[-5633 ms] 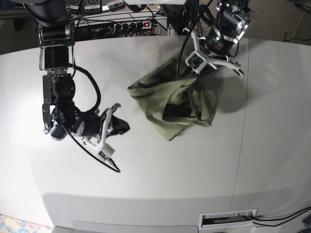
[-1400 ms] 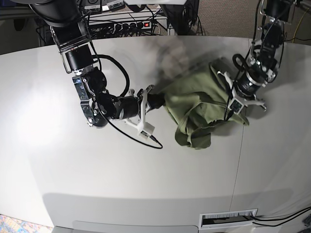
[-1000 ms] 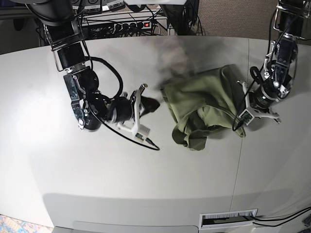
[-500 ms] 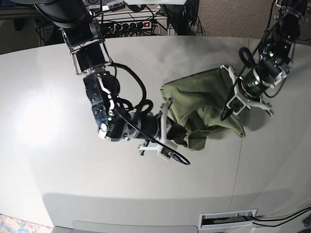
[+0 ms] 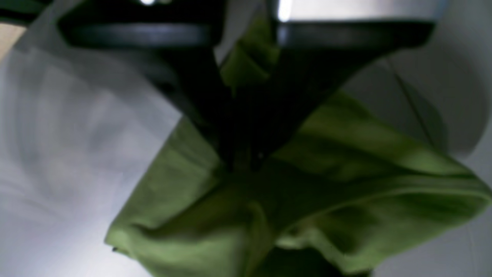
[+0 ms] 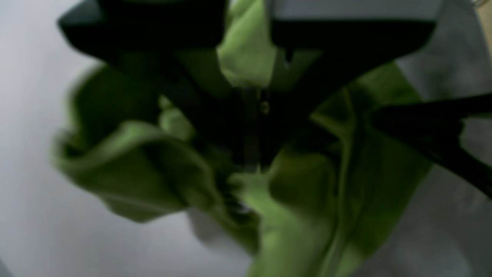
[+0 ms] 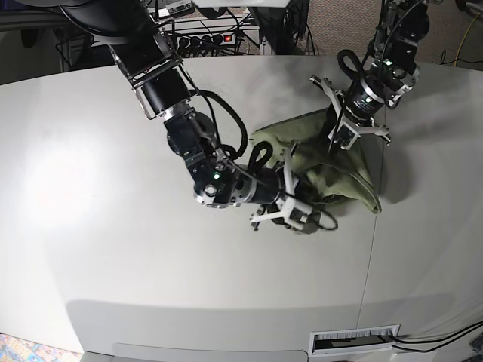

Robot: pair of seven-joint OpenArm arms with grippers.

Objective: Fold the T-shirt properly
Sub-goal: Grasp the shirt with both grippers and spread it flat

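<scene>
The olive-green T-shirt lies bunched in a crumpled heap on the white table, right of centre. My left gripper sits at the heap's far edge, shut and empty above the cloth. In the left wrist view that gripper is shut above the T-shirt, which lies below it. My right gripper is at the heap's near left edge. The right wrist view shows this gripper shut and empty over bunched T-shirt cloth. No tag shows.
A power strip and cables lie beyond the table's far edge. A seam runs down the table on the right. A slotted vent sits at the near edge. Black cable loops hang off both wrists.
My right arm swung right from bare table over the shirt's near left edge and stayed shut. My left arm moved lower over the heap.
</scene>
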